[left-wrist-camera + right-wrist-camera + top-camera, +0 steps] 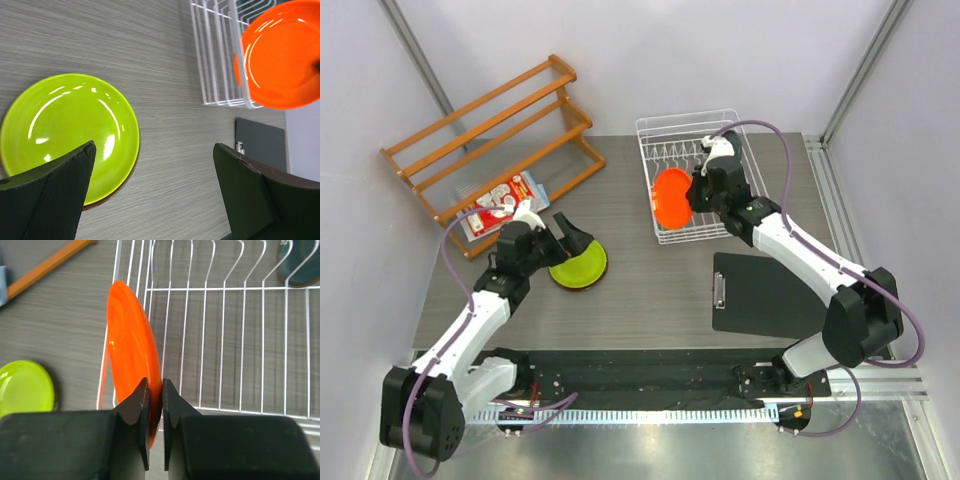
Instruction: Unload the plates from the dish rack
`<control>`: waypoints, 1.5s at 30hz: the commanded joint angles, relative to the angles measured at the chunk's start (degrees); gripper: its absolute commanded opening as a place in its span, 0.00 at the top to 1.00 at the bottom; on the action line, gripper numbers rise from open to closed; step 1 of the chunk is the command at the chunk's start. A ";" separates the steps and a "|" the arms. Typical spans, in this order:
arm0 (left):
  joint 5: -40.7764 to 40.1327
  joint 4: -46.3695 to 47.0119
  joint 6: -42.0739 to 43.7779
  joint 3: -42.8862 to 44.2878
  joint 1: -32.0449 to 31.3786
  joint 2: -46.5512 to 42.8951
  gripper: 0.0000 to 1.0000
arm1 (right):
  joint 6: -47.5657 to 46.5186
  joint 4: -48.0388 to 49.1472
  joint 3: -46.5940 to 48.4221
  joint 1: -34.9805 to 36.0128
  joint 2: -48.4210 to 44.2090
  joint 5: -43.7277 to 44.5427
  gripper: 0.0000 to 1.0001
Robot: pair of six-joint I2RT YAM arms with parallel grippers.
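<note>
Right jaws clenched on the orange plate (132, 345) — upright, at the left rim of the dish rack (225, 288); left jaws released — further left.

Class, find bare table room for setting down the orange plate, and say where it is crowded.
Free: the table between lime green plate and clipboard, on the dish rack's near side. Crowded: far left, around wooden shelf, packet and left pincer.
</note>
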 commanded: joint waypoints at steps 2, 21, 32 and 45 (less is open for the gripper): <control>6.83 11.09 -4.06 -2.10 0.01 2.26 0.00 | 13.04 10.54 -4.61 2.16 -2.75 -23.66 0.99; 11.40 18.92 -7.84 -3.43 -0.17 6.39 0.02 | 14.81 10.81 -4.26 6.29 -2.40 -21.48 0.99; 14.84 23.40 -8.81 -4.04 -1.22 7.71 0.34 | 22.01 20.13 -3.47 8.49 3.14 -32.47 0.99; 7.03 15.33 -6.36 -4.12 -1.31 2.11 1.00 | 17.92 17.26 -1.46 9.20 6.48 -30.48 0.59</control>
